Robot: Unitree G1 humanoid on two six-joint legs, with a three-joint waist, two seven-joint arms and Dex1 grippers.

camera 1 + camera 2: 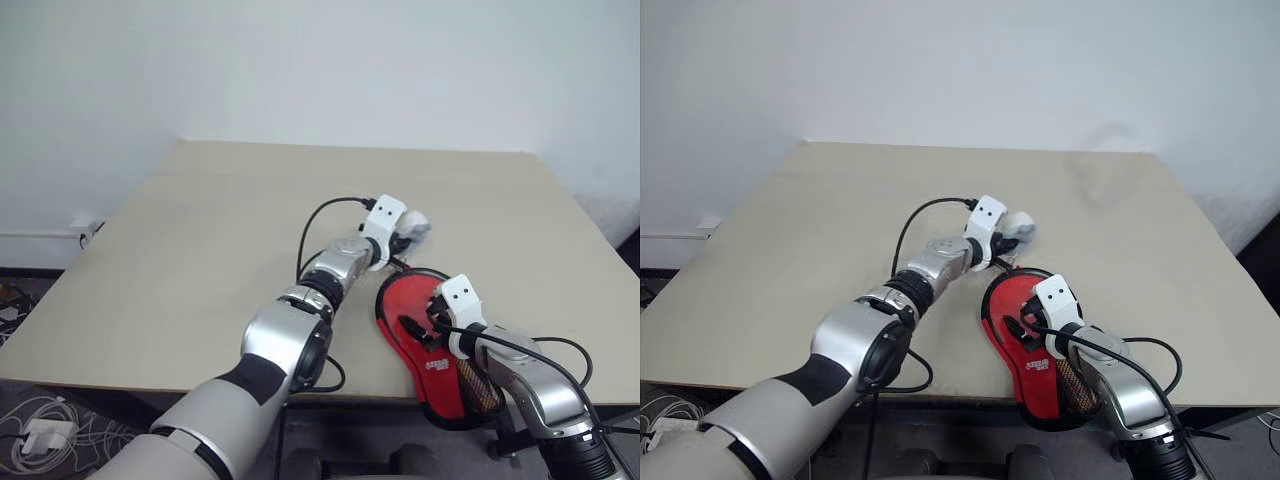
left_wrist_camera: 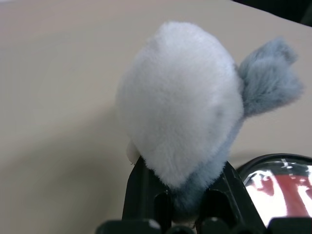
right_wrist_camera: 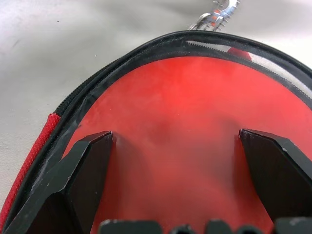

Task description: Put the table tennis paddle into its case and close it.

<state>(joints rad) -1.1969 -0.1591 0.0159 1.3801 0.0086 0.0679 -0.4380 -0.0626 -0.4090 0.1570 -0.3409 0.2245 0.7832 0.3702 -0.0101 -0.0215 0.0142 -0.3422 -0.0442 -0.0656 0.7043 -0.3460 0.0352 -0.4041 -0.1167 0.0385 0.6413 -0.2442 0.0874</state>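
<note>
On the worktop (image 1: 200, 230), the case (image 1: 415, 345) lies near the front edge, its clear window showing the red paddle (image 3: 195, 126) inside. The right hand (image 3: 187, 161) hovers wide above it. The left hand (image 2: 183, 195) grips a white-grey plush toy (image 2: 180, 107) just beyond the case.

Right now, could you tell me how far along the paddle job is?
The case lies on the table, red showing through its clear window; whether it is zipped I cannot tell. The left pincer is shut on a white-and-grey plush toy beside the case. The right pincer hovers open over the window.
</note>
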